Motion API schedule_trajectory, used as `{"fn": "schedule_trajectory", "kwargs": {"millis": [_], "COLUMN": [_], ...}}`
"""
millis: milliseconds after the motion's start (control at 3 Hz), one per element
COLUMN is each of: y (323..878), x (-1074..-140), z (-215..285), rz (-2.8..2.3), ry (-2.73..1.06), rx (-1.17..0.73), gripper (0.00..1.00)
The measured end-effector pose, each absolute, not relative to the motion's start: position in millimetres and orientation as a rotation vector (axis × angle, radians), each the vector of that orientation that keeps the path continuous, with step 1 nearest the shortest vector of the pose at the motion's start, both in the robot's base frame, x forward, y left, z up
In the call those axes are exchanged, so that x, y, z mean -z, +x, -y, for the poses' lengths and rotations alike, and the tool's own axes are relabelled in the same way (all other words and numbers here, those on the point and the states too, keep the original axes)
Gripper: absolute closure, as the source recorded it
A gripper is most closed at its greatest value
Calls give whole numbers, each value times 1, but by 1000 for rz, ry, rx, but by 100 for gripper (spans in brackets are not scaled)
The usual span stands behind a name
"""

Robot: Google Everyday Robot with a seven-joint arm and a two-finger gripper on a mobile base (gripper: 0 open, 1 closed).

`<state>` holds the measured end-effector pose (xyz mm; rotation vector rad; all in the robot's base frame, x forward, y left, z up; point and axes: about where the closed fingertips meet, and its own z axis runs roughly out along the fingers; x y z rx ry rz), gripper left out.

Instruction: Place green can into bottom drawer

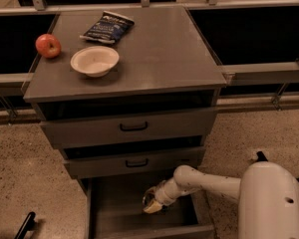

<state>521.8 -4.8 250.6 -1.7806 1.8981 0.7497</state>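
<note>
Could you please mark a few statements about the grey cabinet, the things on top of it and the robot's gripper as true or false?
1. The round red apple lies left of the shallow white bowl on the grey cabinet top. True.
2. The dark blue chip bag lies inside the bowl. False: it lies flat on the cabinet top behind the bowl, which looks empty.
3. The narrow grey bottom drawer is pulled open. True.
4. The robot's gripper hovers above the cabinet top. False: it is down inside the open bottom drawer, near its right side.
5. A green can stands beside the apple. False: no can is on the cabinet top.
</note>
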Motion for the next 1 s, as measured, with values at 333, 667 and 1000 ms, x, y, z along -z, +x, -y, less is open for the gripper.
{"fn": "schedule_trajectory", "kwargs": {"millis": [333,667,1000], "y": [522,522,522], "x": [-251,-251,-251], "z": [5,5,5], "rz": [-1898,-1898,-1898], "ry": [-1781,-1781,-1781], "rx": [-750,-750,-750], "gripper": [54,30,7]}}
